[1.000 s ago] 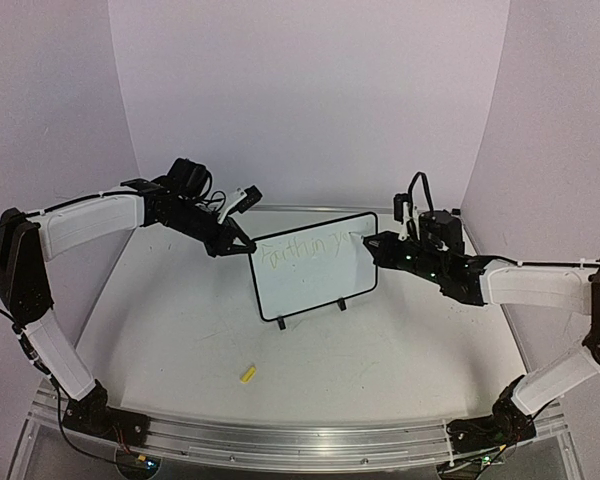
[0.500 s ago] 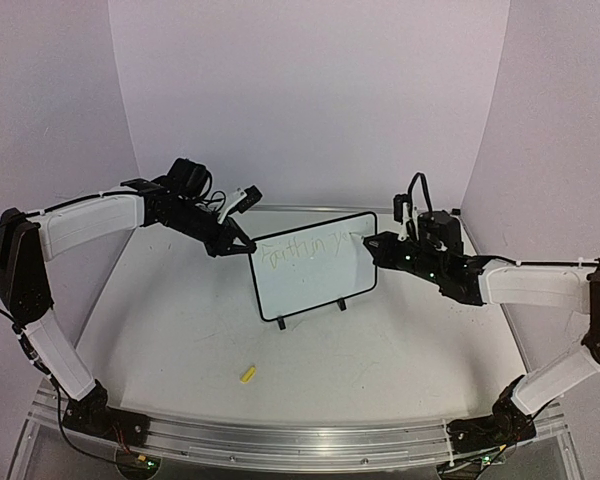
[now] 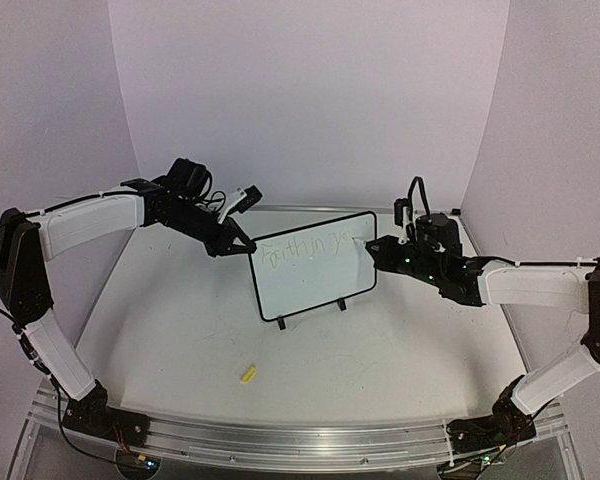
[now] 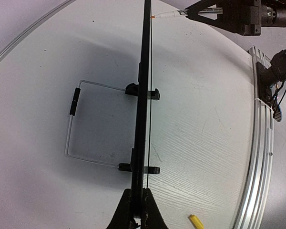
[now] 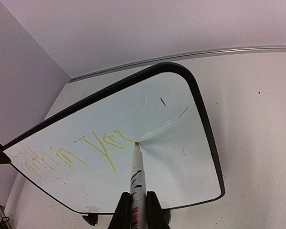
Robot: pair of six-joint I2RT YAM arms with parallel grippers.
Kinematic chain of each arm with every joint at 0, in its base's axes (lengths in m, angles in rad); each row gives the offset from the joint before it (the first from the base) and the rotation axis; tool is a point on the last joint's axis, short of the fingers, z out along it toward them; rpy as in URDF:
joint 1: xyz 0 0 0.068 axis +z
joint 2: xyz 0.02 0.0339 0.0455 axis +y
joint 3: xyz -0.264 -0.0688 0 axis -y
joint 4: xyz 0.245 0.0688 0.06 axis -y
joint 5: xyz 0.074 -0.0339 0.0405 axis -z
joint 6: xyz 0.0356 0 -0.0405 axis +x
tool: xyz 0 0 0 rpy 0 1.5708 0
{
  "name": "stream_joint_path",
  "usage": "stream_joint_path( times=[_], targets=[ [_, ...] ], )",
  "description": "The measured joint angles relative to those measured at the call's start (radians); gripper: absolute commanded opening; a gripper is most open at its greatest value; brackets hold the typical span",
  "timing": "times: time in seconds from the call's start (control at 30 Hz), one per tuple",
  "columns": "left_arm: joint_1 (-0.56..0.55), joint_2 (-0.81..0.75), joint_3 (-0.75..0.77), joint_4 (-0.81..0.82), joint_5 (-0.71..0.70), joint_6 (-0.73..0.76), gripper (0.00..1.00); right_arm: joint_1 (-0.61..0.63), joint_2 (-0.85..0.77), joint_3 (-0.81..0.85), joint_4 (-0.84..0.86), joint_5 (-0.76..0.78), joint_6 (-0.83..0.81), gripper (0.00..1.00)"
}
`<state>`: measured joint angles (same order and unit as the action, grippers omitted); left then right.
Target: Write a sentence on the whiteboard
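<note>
At the middle of the table (image 3: 180, 330), grips the upright whiteboard (image 3: 315, 280) by its left edge in the clamped left gripper (image 4: 139, 195), touches the marker (image 5: 136, 174) (pinched in the right gripper (image 5: 136, 202)) to the yellow sentence (image 5: 81, 155) at its end.

I count one whiteboard (image 3: 315, 268) on two black clip feet (image 4: 131, 88), one line of yellow writing (image 5: 76, 155), one marker (image 5: 137, 176), one small yellow piece (image 3: 247, 375) on the bench (image 3: 180, 330), and my two hands: left hand (image 3: 242, 243), right hand (image 3: 372, 245).
</note>
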<state>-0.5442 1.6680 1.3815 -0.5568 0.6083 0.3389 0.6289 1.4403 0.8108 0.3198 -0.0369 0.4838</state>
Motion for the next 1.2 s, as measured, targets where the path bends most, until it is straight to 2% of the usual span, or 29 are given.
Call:
stream_joint_path(
  times=[1.2],
  targets=[
    [0.000,0.000,0.000,0.000,0.000,-0.004,0.00,0.000,0.000,0.045,-0.024,0.029,-0.008,0.00]
  ],
)
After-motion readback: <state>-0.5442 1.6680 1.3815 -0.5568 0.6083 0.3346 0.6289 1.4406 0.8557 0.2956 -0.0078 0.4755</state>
